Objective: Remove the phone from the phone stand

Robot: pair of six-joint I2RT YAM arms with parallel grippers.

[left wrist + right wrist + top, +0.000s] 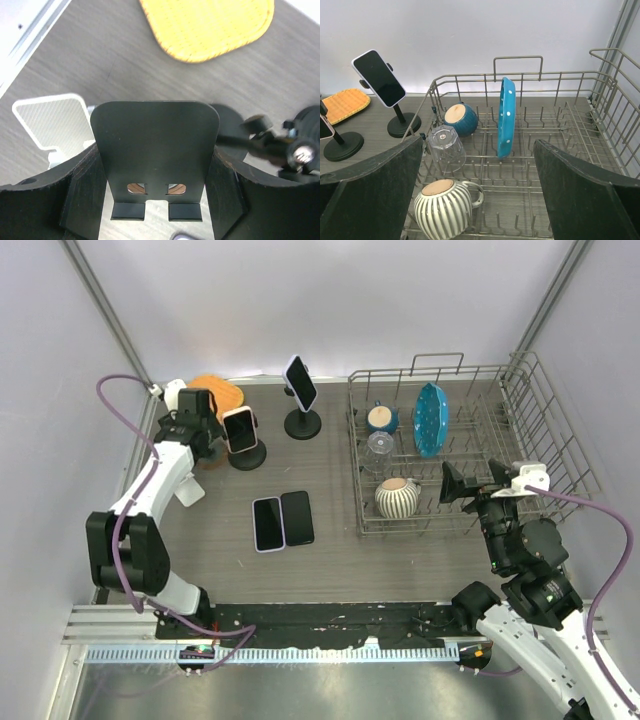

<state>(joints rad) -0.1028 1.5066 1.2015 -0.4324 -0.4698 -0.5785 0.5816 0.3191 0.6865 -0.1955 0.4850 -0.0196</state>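
Black left gripper (230,432) straddles an empty phone (241,426) stand (248,456).

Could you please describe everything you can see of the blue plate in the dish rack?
The blue plate is glossy and ceramic-looking, teal with small white dots. It stands nearly upright on its edge between the wire prongs of the dish rack, near the rack's middle, right of the blue pot.

White arm links (160,475), black joints (122,555), purple cables (122,377), black left end effector (215,430)
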